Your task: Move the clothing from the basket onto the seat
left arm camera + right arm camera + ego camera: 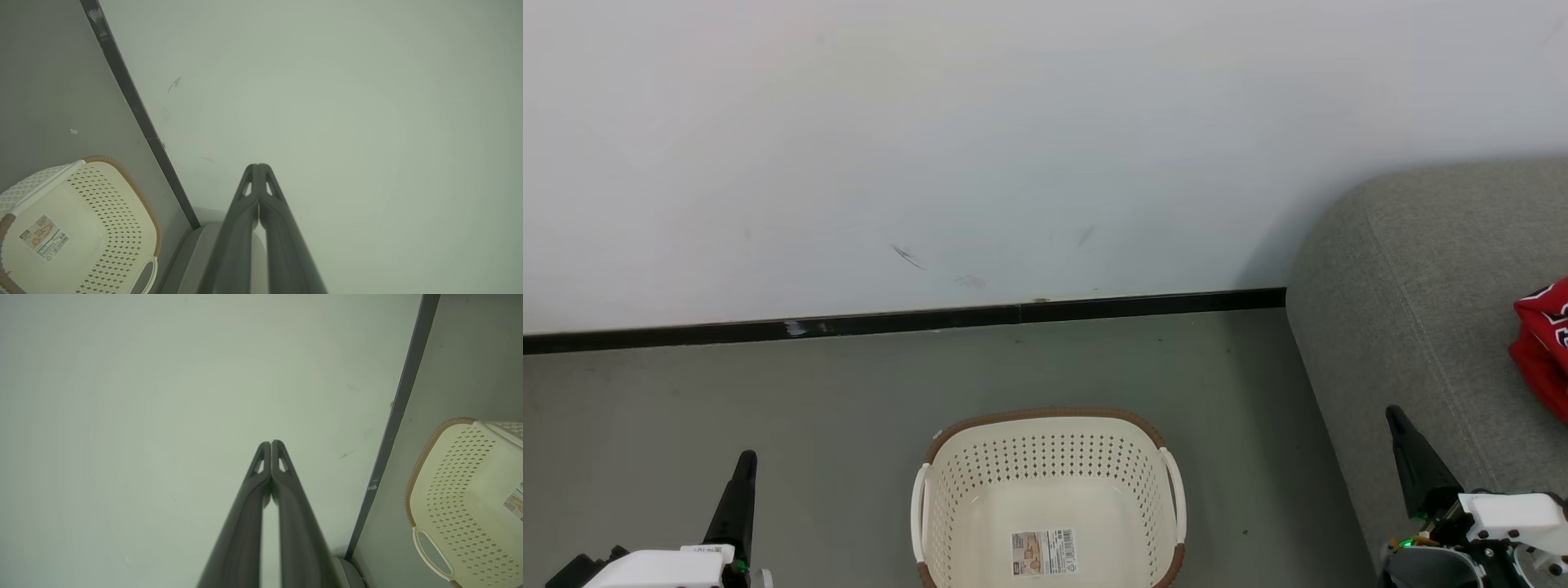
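Pointing forward with left gripper (746, 459) and right gripper (1395, 415), jaws pressed together. Flanking oval cream perforated plastic basket (1045, 457), well apart.

Left gripper (258, 168): fingers pressed together, tips touching, pointing at the pale wall (347, 102).
Basket (141, 200): lower left, on grey floor (45, 73); barcode sticker (43, 238) on its bottom.
Skirting strip (135, 106): dark, between floor and wall.
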Robot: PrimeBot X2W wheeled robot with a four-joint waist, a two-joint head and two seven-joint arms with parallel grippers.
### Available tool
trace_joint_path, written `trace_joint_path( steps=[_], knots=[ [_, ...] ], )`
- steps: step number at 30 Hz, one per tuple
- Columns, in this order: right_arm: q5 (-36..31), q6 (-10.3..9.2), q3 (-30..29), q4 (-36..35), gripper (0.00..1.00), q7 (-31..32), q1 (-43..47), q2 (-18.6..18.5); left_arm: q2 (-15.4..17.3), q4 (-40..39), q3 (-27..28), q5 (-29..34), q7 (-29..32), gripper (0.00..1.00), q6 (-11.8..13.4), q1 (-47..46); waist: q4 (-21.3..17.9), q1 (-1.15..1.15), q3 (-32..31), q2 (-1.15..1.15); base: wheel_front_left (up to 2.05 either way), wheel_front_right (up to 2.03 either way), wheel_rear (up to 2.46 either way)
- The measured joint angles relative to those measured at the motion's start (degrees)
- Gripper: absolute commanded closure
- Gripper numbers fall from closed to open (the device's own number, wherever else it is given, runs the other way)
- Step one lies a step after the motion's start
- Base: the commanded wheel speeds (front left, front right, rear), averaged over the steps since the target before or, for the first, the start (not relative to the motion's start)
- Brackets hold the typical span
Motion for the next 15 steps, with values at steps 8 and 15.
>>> trace_joint_path(
  steps=[8,15],
  knots=[
    [0.00,0.00,-0.07,0.00,1.00,0.01,0.00,0.02,0.00,-0.01,0.01,0.00,0.00,1.00,0.00,0.00,0.00,0.00,0.00,0.00,0.00,0.00,0.00],
    [-0.01,0.00,-0.10,0.00,1.00,0.01,0.00,0.03,0.00,-0.02,0.01,0.00,0.01,1.00,0.00,0.00,0.00,0.00,0.01,0.00,0.00,0.00,0.00]
  ],
)
